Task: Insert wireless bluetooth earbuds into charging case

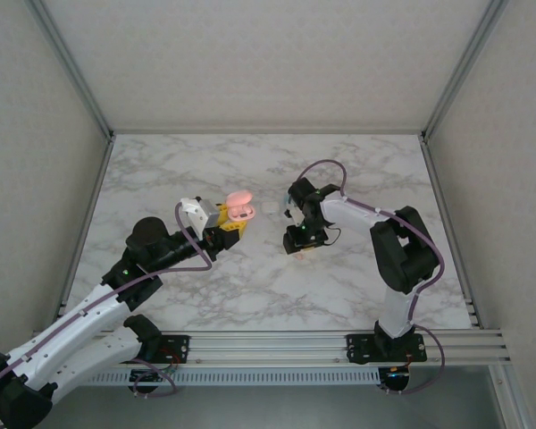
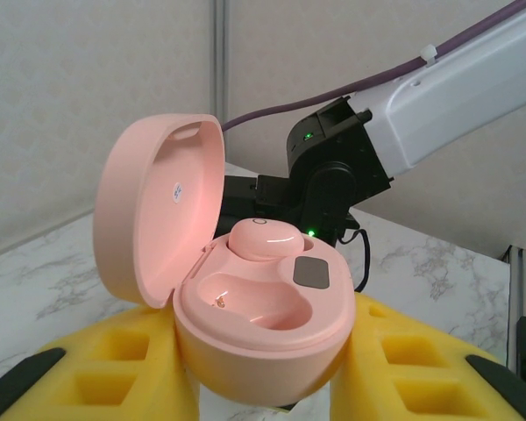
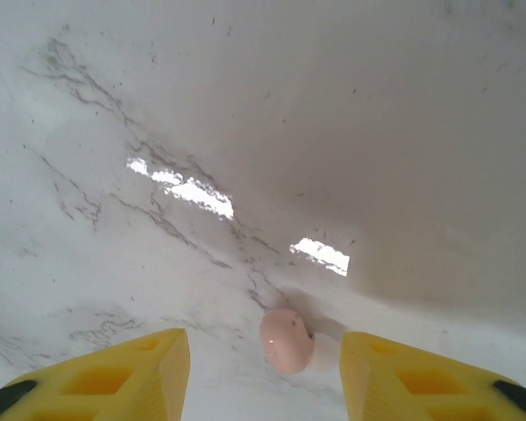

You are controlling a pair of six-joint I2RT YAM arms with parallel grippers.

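Pink case (image 2: 263, 338) is held open in the closed left gripper (image 1: 230, 222) (one bud (image 2: 263, 239) seated, near socket (image 2: 244, 296) empty); right gripper (image 3: 265, 360), spread wide and empty, is to be centred on the salmon earbud (image 3: 287, 340) lying on the table (image 3: 245, 132) between its fingers, then closed gently.

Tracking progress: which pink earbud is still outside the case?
The pink earbud lying on the marble table between the fingers of the right pincer; the other earbud sits in the open pink case held by the left pincer.
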